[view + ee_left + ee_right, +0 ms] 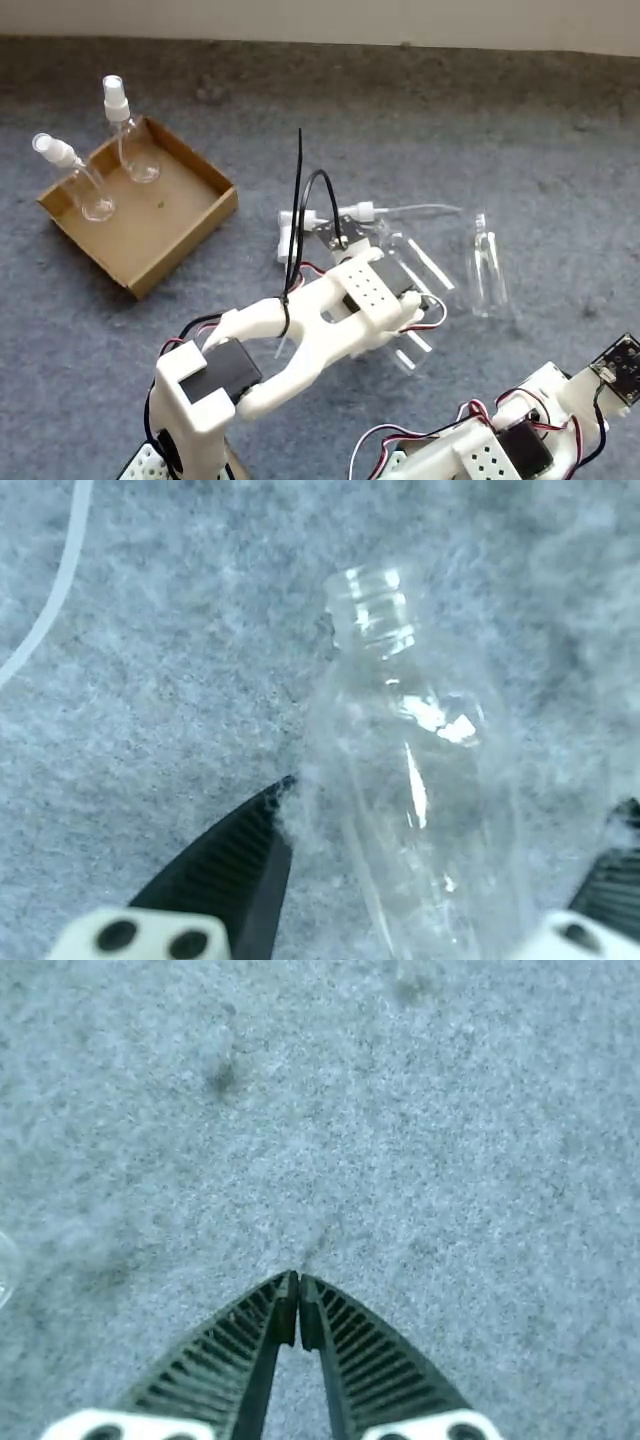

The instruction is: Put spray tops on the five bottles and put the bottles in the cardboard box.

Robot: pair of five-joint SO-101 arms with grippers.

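High view: the shallow brown cardboard box (pixel 185 243) sits in the upper left of the frame, with two capped bottles (pixel 90 185) standing in it. The white plastic left arm (pixel 330 320) reaches to mid-frame over a clear bottle (pixel 405 255) lying on the grey, felt-like cloth (pixel 560 150). Loose spray tops (pixel 360 211) with thin dip tubes lie just above it. Another bare bottle (pixel 485 265) lies to its right. I judge the step in hand to be picking up a third bottle for capping.

Left wrist view: the left gripper (pixel 455 800) is spread wide. Its black ribbed fingers (pixel 235 865) stand either side of the bottle's body, not yet clamped on it. The threaded neck (pixel 370 605) is uncapped. The next move calls for a gentle, centred squeeze, since the smooth, round, thin plastic could roll or slip.

Right wrist view: the right gripper (pixel 298 1305), low centre, is closed on nothing over the cloth.
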